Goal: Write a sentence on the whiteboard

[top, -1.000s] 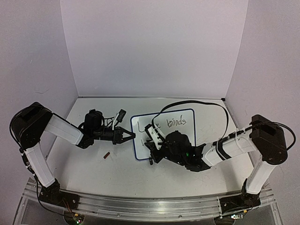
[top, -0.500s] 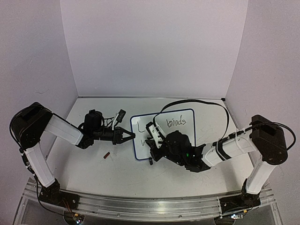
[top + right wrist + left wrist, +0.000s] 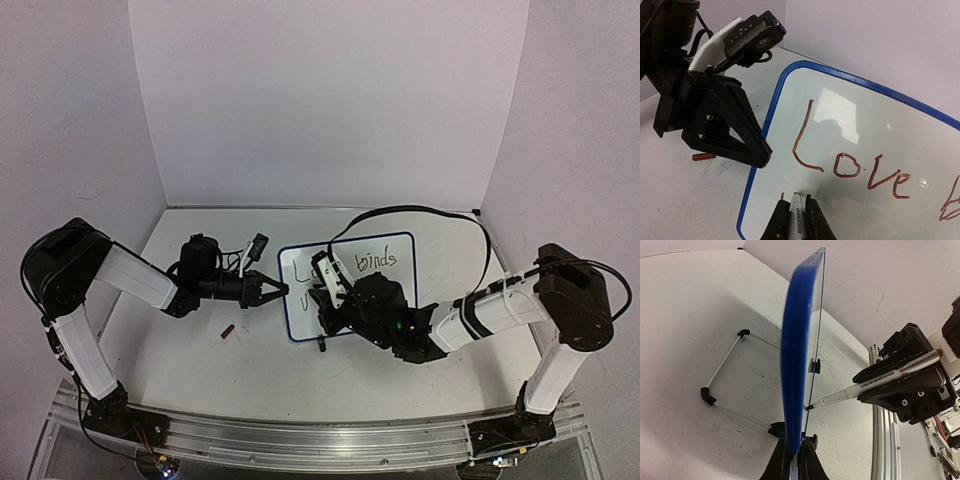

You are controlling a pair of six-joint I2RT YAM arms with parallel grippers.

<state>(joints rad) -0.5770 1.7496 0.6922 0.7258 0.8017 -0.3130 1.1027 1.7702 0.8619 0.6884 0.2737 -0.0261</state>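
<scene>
This is looking like a robotics lab cell; plain pale panels (image 3: 330,100) are boxing in a scuffed white table (image 3: 270,370). The left arm (image 3: 135,275) and the right arm (image 3: 495,312) are standing bolted to an aluminium rail (image 3: 300,430).

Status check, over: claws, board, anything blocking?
Left claw shut on whiteboard edge, steadying it. Right claw shut on marker, tip on board below "Love". Sentence unfinished, second line barely begun. Nothing blocking; small red piece lies left of board, clear.

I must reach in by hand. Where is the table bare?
Bare: the white table nearside, before the blue-rimmed rectangular whiteboard, and the far strip by the back wall. Crowded: mid-table, both jaws at the whiteboard; small red piece left.
</scene>
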